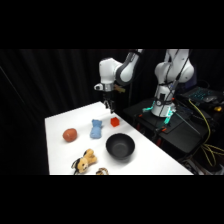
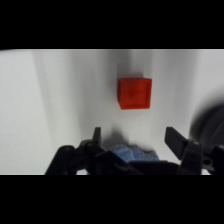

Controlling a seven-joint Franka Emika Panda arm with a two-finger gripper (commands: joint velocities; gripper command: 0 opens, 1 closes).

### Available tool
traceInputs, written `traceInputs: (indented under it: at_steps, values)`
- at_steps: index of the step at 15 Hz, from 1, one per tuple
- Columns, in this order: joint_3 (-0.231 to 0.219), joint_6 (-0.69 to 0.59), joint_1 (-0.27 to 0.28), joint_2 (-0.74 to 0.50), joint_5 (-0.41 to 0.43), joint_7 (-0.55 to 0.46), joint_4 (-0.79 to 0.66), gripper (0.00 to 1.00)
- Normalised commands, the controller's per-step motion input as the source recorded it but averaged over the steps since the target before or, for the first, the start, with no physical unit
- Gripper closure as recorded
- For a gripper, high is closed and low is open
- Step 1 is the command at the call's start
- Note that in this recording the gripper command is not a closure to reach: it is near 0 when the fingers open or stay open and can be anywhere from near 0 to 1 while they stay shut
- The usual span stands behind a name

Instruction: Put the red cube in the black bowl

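Wrist view: end effector (image 2: 132, 142) spread wide, empty, hovering with cube (image 2: 135, 93) at 12 o'clock, untouched on bench (image 2: 60, 95). Approach step, by judgement. Next: advance, straddle cube, descend, close. Bowl (image 1: 120, 146) waiting at cube's 6 o'clock, side view.

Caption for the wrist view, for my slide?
Open hand above the table, red cube just ahead, untouched.

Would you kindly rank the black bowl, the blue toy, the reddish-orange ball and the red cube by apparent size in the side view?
1. The black bowl, clearly largest, though it also sits nearer the camera.
2. The blue toy and the reddish-orange ball look about alike, so I will not rank them.
3. The red cube, smallest, but farthest back.
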Motion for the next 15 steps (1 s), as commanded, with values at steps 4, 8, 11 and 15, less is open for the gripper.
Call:
traceInputs:
  at_steps: [4, 8, 11, 15]
  values:
    - [0.146, 0.32, -0.101, 0.17, 0.137, -0.1, -0.04, 0.0]
    - [0.152, 0.26, -0.17, 0.07, 0.17, -0.12, -0.09, 0.0]
    - [0.166, 0.24, -0.172, 0.05, 0.211, -0.12, -0.11, 0.0]
    - [0.179, 0.26, -0.144, 0.08, 0.208, -0.1, -0.1, 0.0]
